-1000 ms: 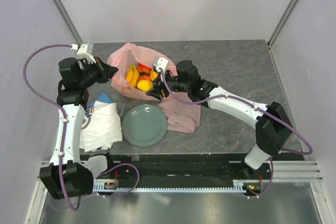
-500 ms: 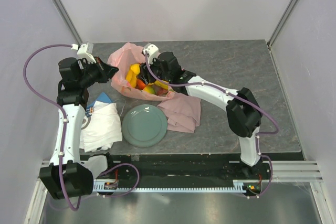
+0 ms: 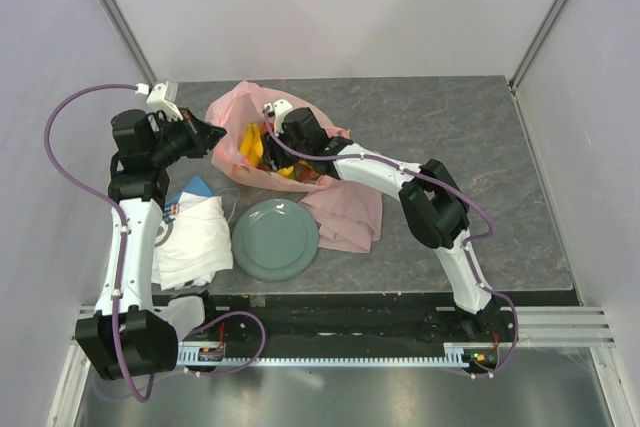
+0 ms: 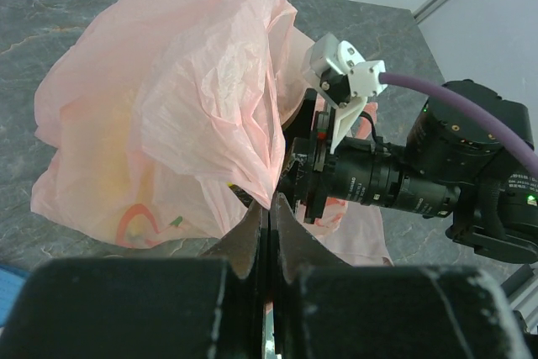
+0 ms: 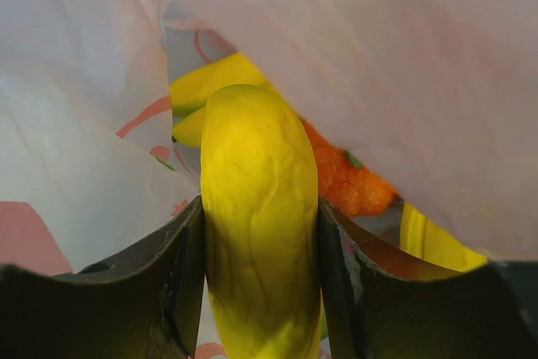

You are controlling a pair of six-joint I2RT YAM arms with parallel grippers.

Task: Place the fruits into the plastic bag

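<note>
Grey marbled tabletop [image 3: 450, 147] carries everything, and the plastic bag [image 4: 160, 115] lies on it with its mouth turned toward the right arm. The left jaws are pressed together on a fold of the bag's rim and hold it raised, so the mouth stands open. The right jaws reach inside the bag and pinch the yellow oblong fruit [image 5: 252, 149] from both sides, spread only as wide as the fruit. Deeper in the bag, behind this fruit, lie the bananas [image 5: 206, 81] and the tangerine [image 5: 349, 182]. The red fruit and the small green-yellow one I cannot make out for sure. The plate [image 3: 275, 239] sits just at the near side of the bag.

I see these dangers. The thin film hangs low over the right wrist, so when this arm goes out it may catch the film and drag the whole bag. It could also pull the rim out of the left pinch. Then the mouth would fall shut, or fruits would roll out toward the plate. If the oblong fruit is let go on top of the pile, it may roll back to the mouth. A hard pull could also tear the fold.
</note>
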